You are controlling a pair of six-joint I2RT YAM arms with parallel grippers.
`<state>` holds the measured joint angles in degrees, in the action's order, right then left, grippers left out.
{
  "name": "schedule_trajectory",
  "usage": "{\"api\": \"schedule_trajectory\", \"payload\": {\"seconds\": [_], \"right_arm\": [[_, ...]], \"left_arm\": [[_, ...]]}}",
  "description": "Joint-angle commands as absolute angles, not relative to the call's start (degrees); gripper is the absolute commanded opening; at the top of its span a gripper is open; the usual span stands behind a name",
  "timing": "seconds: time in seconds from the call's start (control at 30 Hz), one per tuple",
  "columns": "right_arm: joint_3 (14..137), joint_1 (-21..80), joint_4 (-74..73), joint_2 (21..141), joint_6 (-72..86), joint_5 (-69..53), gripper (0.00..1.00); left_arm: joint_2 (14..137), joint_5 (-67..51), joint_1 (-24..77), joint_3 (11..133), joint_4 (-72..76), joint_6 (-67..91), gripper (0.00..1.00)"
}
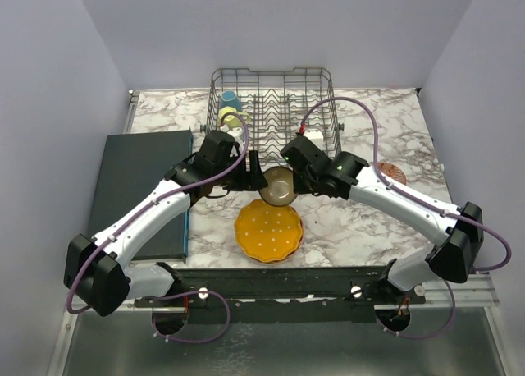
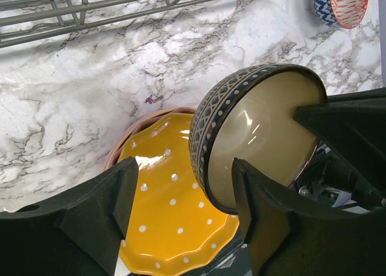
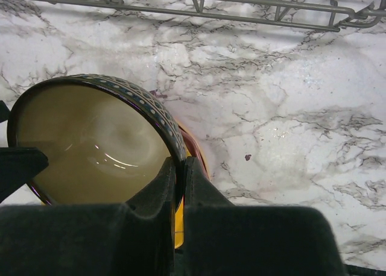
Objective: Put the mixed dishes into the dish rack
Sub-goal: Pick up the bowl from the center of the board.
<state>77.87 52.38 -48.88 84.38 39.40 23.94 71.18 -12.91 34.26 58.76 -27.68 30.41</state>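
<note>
A dark brown bowl (image 1: 279, 185) with a patterned rim and olive inside hangs tilted on edge above the table, in front of the grey wire dish rack (image 1: 271, 105). My right gripper (image 3: 180, 164) is shut on the bowl's rim (image 3: 90, 143). My left gripper (image 2: 184, 167) is open, its fingers either side of the bowl's opposite edge (image 2: 265, 131) without closing on it. An orange scalloped white-dotted plate (image 1: 268, 231) lies below on a pink plate (image 2: 114, 149). A blue mug (image 1: 230, 99) and a yellow mug (image 1: 234, 117) sit in the rack's left end.
A blue-patterned bowl (image 1: 392, 173) lies on the marble at the right. A dark flat mat (image 1: 139, 187) covers the table's left side. A small white object (image 1: 314, 136) sits at the rack's near right. The rack's front rail (image 3: 199, 2) runs just beyond the bowl.
</note>
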Motion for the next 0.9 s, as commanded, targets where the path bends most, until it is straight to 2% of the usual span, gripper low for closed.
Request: {"api": "schedule_trajectory", "payload": {"seconds": [0.0, 0.13, 0.33, 0.43, 0.73, 0.87], "right_arm": [[81.63, 53.30, -49.29, 84.87, 41.18, 28.02, 0.00], [82.48, 53.85, -49.58, 85.46, 41.49, 28.70, 0.00], [83.87, 54.66, -50.23, 86.47, 41.51, 29.20, 0.00], [84.02, 54.91, -50.30, 86.68, 41.62, 29.56, 0.00], [83.49, 55.11, -49.99, 86.75, 42.14, 29.87, 0.00], [83.41, 55.10, -49.80, 86.84, 42.23, 29.79, 0.00]], "left_arm": [[72.17, -10.80, 34.45, 61.07, -29.05, 30.67, 0.66], [72.93, -11.25, 34.45, 61.48, -29.22, 30.81, 0.61], [74.04, -11.16, 34.45, 61.83, -29.39, 30.76, 0.59], [74.25, -11.08, 34.45, 61.94, -29.43, 30.59, 0.54], [74.08, -11.99, 34.45, 61.39, -29.43, 30.50, 0.27], [74.09, -12.47, 34.45, 61.19, -29.44, 30.41, 0.07]]}}
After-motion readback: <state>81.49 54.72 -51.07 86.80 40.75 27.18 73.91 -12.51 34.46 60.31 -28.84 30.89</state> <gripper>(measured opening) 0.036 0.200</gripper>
